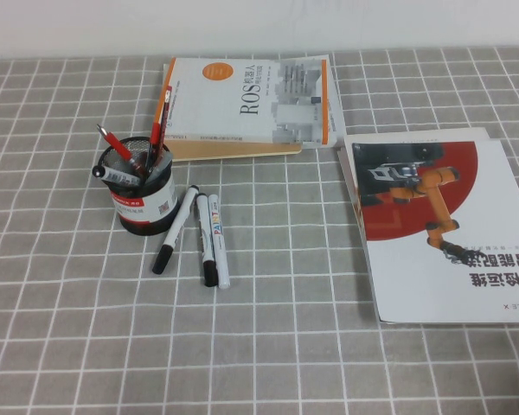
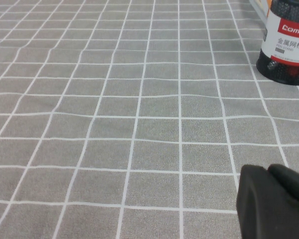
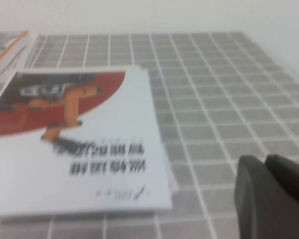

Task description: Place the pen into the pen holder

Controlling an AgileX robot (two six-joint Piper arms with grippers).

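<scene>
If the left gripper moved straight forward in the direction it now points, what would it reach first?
Probably nothing soon. Ahead of the left gripper lies only bare checked tablecloth. The pen holder stands off to one side of that line, though depth is hard to judge.

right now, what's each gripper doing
left gripper: near the pen holder, holding nothing.
right gripper: shut, empty, beside the booklet.

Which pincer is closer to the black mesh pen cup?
Left. The left pincer has the pen holder just ahead; the right pincer, shut, sits by the robot booklet.
</scene>
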